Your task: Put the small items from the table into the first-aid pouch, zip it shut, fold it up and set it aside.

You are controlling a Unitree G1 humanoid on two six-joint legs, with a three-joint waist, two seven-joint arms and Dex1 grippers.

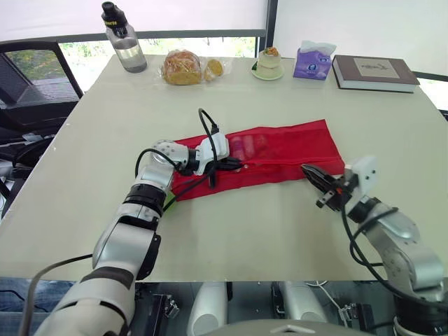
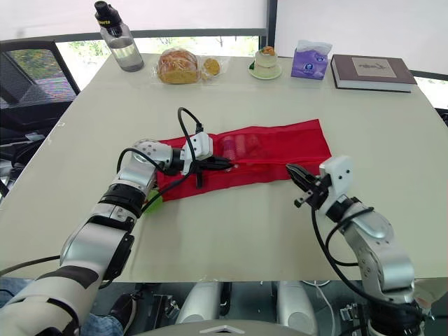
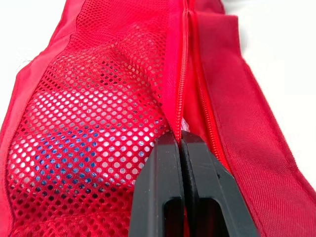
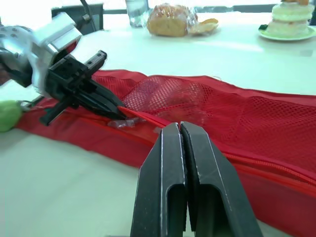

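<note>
Head view: the red pouch lies across the middle of the frame on the table. My left gripper is at its zip, and my right gripper is at the pouch's lower right edge.

Left wrist view, closer in: the fingers are pressed together against the zip, beside the mesh pocket. Whether they pinch the slider, I cannot tell.

Right wrist view: my right fingers are closed on nothing, over the pouch's near edge.

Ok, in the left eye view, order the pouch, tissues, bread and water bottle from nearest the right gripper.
1. Pouch, just beside the right gripper.
2. Tissues, far edge, ahead.
3. Bread, far edge, leftward.
4. Water bottle, far left corner.
</note>
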